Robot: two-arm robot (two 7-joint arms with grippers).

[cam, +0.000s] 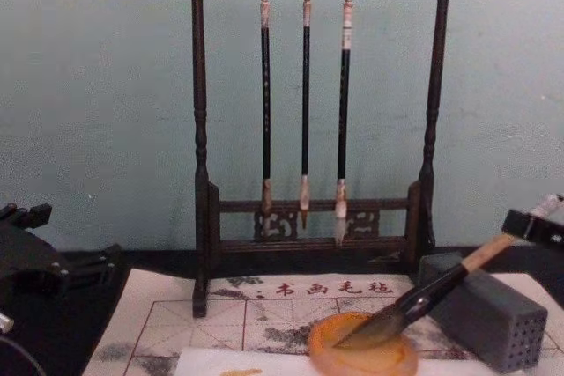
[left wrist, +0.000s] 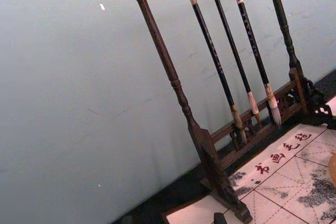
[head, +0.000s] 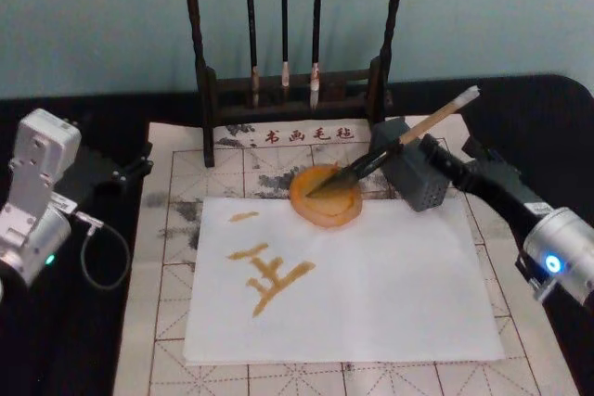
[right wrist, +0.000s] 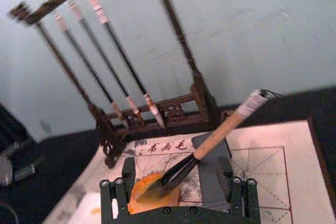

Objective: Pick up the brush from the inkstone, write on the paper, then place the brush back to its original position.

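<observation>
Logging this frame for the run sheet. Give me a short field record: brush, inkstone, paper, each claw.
brush: bristles in the inkstone, handle leaning across the grey block, white cap up toward the robot's right
inkstone: on the top edge of the paper
paper: amber strokes written on its left half
right claw: open, fingers either side of the brush, not gripping
left claw: parked at the mat's left edge
brush rack: behind the mat, three thin brushes hanging
</observation>
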